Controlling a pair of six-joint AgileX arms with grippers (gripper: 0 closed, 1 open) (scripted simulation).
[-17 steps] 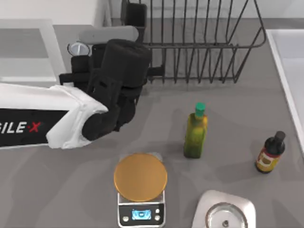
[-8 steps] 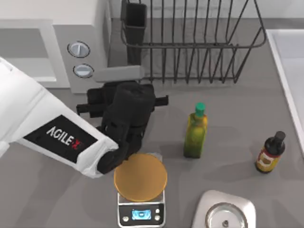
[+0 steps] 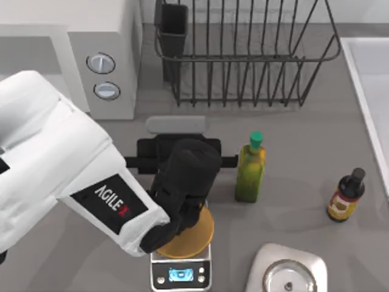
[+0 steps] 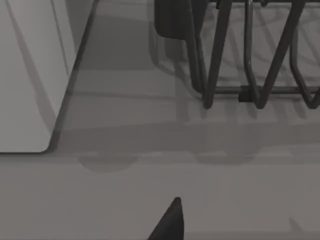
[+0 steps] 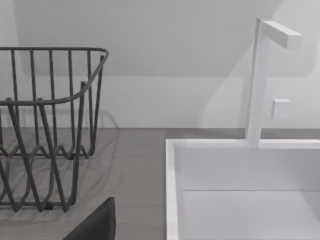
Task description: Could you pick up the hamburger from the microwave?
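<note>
White-sleeved left arm [image 3: 91, 182] hangs over the digital scale [image 3: 180, 267], its gripper pointing at the bare table [image 3: 292, 140] between microwave [image 3: 103, 67] and dish rack [image 3: 243, 55]. Can't tell if my fingers are open or what they grip. Can't spot the hamburger.

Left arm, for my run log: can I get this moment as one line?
left arm: over digital scale | microwave: behind it, apart | hamburger: not visible | right arm: parked by sink

White left arm [image 3: 55, 164], black wrist, red-white AGILEX lettering.
</note>
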